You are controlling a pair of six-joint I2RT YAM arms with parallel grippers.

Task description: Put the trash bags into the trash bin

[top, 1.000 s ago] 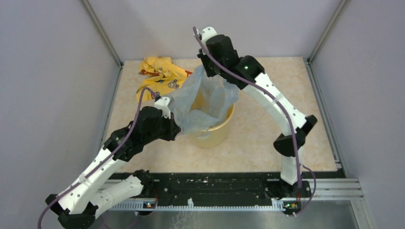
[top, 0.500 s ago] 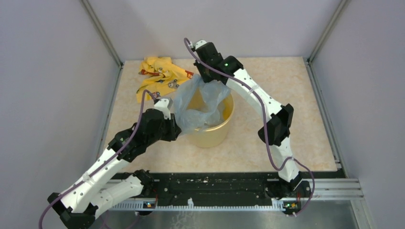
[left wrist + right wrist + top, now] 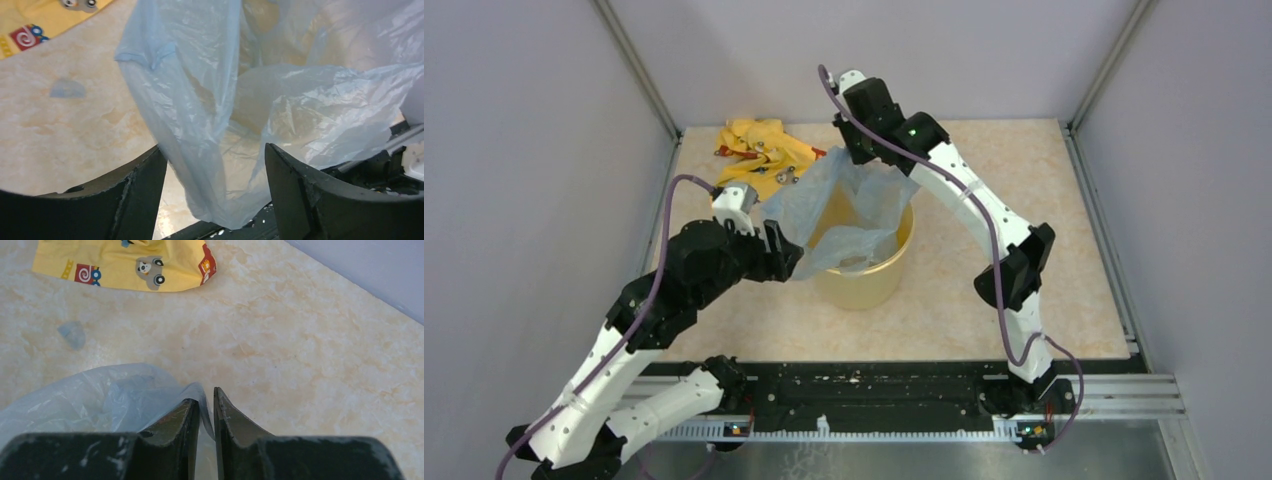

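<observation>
The trash bag [image 3: 824, 205], a thin pale blue film, is spread over the mouth of the pale yellow trash bin [image 3: 889, 275] and sags into it. My left gripper [image 3: 782, 252] stands open at the bin's left side. In the left wrist view a loose fold of the bag [image 3: 200, 100] hangs between its wide-apart fingers [image 3: 145, 190], unclamped. My right gripper [image 3: 856, 160] is at the bin's far rim. Its jaws [image 3: 206, 400] are a narrow slit apart, and the bag's edge [image 3: 100, 395] drapes over the left finger and through the slit.
A crumpled yellow cloth [image 3: 759, 150] with cartoon prints lies at the back left, close to the bin. A small blue scrap of film [image 3: 72, 334] lies on the marble-patterned table between cloth and bin. Grey walls close in the left, right and back.
My left gripper opened wide, let go of the bag's near-left edge and rose. My right gripper dipped toward the far rim, then rose slightly, its jaws parting a little.
</observation>
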